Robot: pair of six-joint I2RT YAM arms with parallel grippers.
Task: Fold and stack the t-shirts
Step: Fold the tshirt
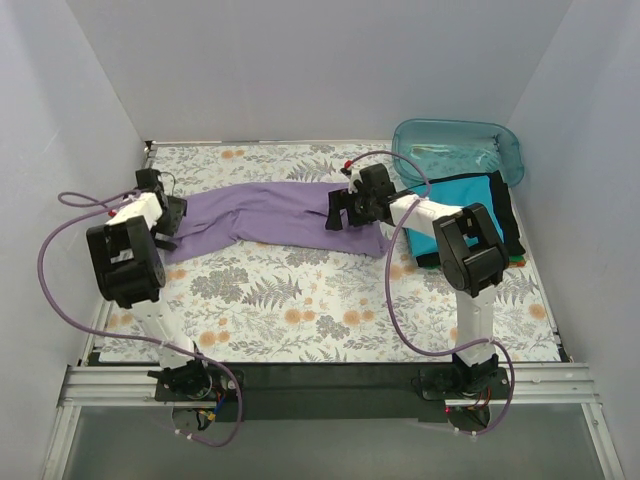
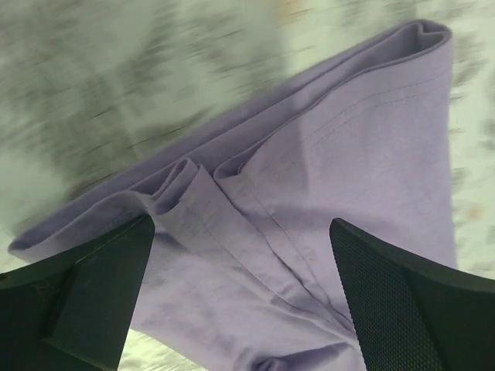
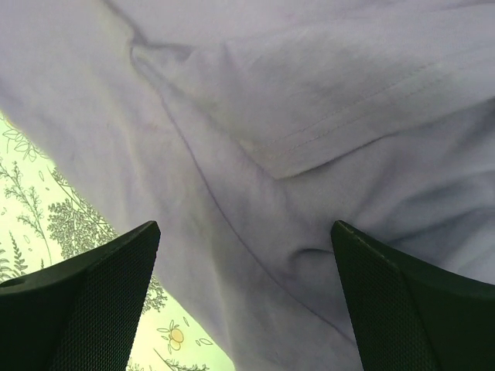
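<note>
The lavender-purple t-shirt [image 1: 270, 215] lies folded lengthwise into a long strip across the middle of the floral table. My left gripper [image 1: 172, 222] is open above its left end; the left wrist view shows the cloth [image 2: 309, 201] between the spread fingers, with folded layers and a seam. My right gripper [image 1: 338, 212] is open above the strip's right part; the right wrist view shows a hemmed sleeve layer [image 3: 309, 116] between the spread fingers. A folded stack lies at the right: a teal shirt [image 1: 460, 198] on top, black [image 1: 510, 235] under it, an orange-red edge [image 1: 517, 259] at the bottom.
A clear teal plastic tub [image 1: 458, 148] stands at the back right corner. White walls close in the table on three sides. The floral tablecloth [image 1: 300, 300] shows in front of the shirt. Purple cables loop off both arms.
</note>
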